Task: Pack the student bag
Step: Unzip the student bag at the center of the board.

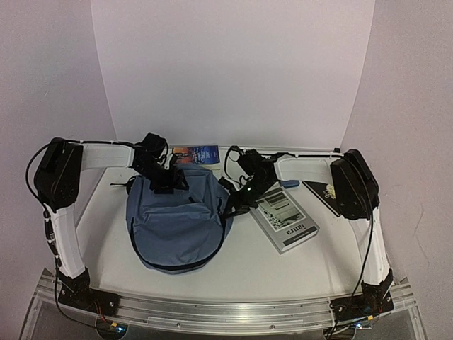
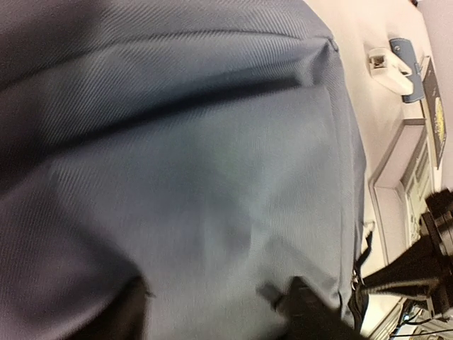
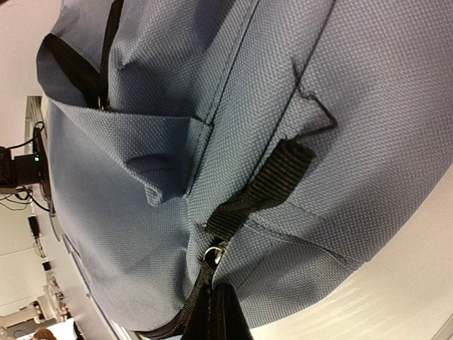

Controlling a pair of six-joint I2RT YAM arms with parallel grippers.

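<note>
Student bag [image 1: 177,227], the only one, lies flat on the table [image 1: 283,276] left of centre, between the two arms, with three books around it: a blue book [image 1: 195,153] just behind its far end, a grey book [image 1: 287,218] to its right, and a dark book [image 1: 320,191] beyond that. The left gripper [image 2: 218,308] sits over the bag's far end, jaws apart on bare fabric and gripping nothing. The right gripper [image 3: 216,294] is at the bag's right side, jaws closed together at a black strap [image 3: 265,185] by a metal ring; I cannot tell whether they pinch it.
</note>
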